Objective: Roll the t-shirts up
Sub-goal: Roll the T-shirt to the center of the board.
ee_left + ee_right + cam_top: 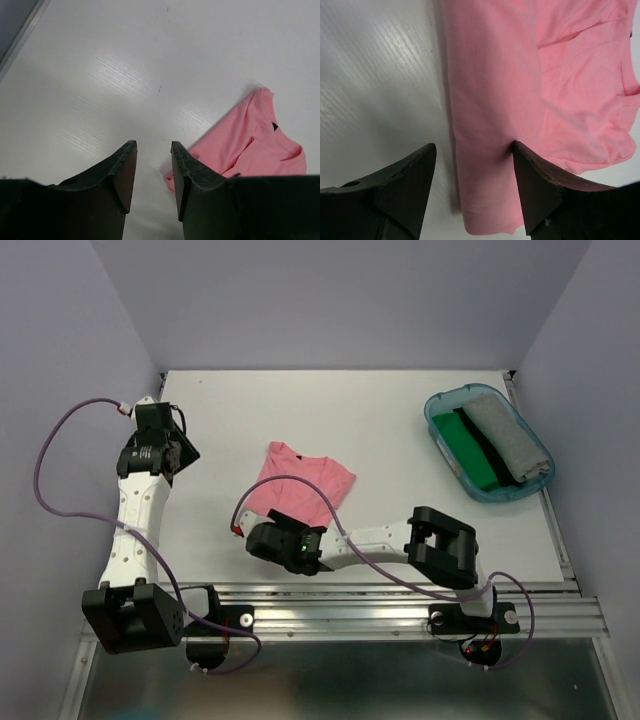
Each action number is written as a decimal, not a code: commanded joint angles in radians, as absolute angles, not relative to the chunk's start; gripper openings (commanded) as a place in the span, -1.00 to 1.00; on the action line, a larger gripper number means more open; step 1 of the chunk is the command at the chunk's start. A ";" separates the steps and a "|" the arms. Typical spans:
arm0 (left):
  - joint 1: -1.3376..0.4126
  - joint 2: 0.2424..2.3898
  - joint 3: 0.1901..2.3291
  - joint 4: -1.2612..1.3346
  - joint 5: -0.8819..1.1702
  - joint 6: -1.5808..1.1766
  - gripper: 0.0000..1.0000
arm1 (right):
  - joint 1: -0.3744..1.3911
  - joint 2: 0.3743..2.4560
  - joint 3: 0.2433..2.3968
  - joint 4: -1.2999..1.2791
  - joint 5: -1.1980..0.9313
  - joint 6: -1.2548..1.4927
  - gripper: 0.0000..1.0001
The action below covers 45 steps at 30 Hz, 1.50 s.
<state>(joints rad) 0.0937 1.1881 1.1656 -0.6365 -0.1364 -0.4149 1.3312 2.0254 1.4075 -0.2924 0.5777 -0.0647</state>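
Pink t-shirt (303,480) lies flat; only overhead shows the tub (497,494) at two o'clock. Left gripper (153,147) and right gripper (474,147) gape, empty.

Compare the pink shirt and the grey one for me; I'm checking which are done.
The pink shirt lies loose and spread on the table; the grey one sits compactly bundled in the tub. The pink shirt lies under the open right gripper; the grey one sits far from it. Both are plain cloth.
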 commanded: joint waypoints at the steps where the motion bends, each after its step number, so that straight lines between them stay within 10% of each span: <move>1: 0.098 1.154 1.163 -0.632 -0.118 -0.390 -0.09 | 1.353 2.039 1.437 -0.172 0.669 -0.118 0.36; 16: 0.101 1.150 1.131 -0.612 -0.098 -0.387 -0.10 | 1.362 2.184 1.433 -0.031 0.718 -0.189 0.34; 28: 0.104 1.141 1.098 -0.595 -0.075 -0.385 -0.09 | 1.316 2.116 1.353 0.071 0.674 -0.126 -0.94; 45: 0.104 1.143 1.074 -0.572 -0.020 -0.383 -0.09 | 1.020 1.942 1.377 -0.144 -0.305 0.256 -0.99</move>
<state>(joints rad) 0.1001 1.1683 1.0763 -0.5995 -0.0341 -0.4004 1.0462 1.9659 1.3571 -0.1276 -0.0078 0.1600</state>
